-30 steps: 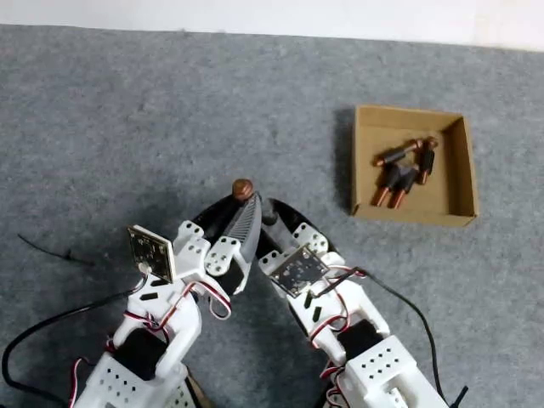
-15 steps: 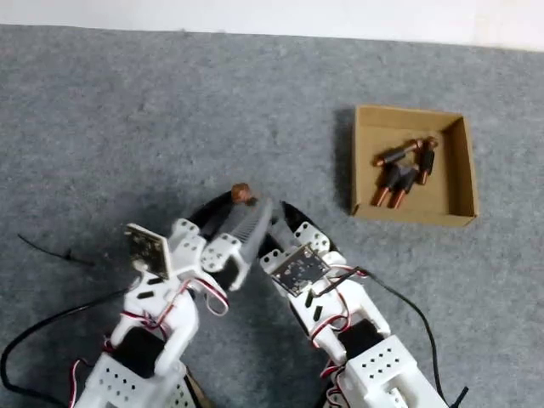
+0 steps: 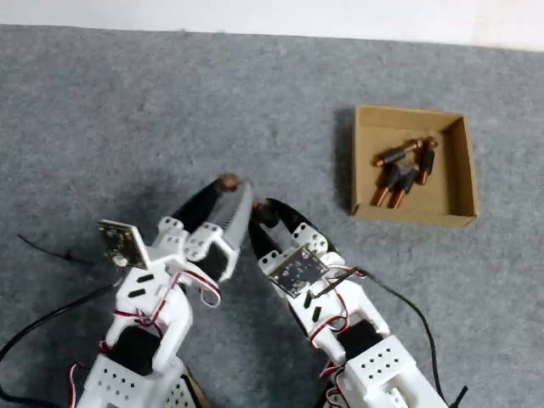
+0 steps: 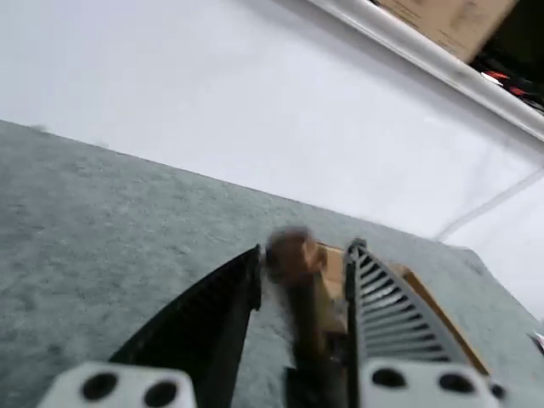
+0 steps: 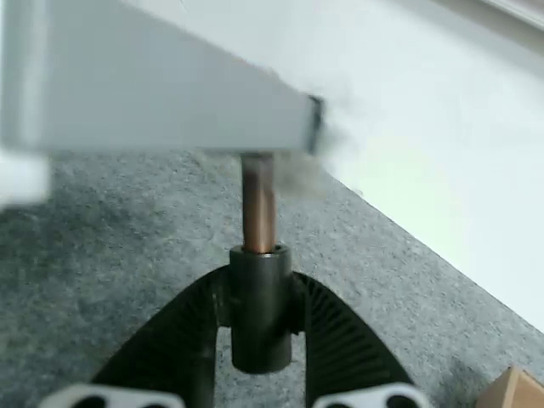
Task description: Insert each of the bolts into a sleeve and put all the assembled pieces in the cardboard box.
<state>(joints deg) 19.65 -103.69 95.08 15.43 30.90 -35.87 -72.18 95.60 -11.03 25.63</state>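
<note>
Since a second ago my left arm has swung toward the left of the high view and carried its load along, so the bolt head now sits further up and left than before, while my right arm has hardly shifted. The left pincer (image 3: 228,190) is partly open around a copper-coloured metal bolt (image 3: 227,181), just left of centre in the high view and above the grey felt-covered bench (image 3: 127,110). From the left wrist camera the left pincer (image 4: 306,255) has the bolt's (image 4: 289,251) rounded head up between its black finger and its ribbed grey finger. Just to the right in the high view, the right pincer (image 3: 262,212) points up and left toward it, the two tips close together. The right wrist camera shows that pincer (image 5: 259,285) clamped around a black cylindrical sleeve (image 5: 257,310), held upright. A copper shank (image 5: 257,200) stands out of the sleeve's mouth and runs up to a pale grey slab (image 5: 153,93) across the top of that view. This shank belongs to the bolt in my left pincer. The shallow brown cardboard box (image 3: 412,219) lies at the right of the high view, well apart from both arms. A small cluster of assembled copper-and-black pieces (image 3: 404,170) lies inside it.
</note>
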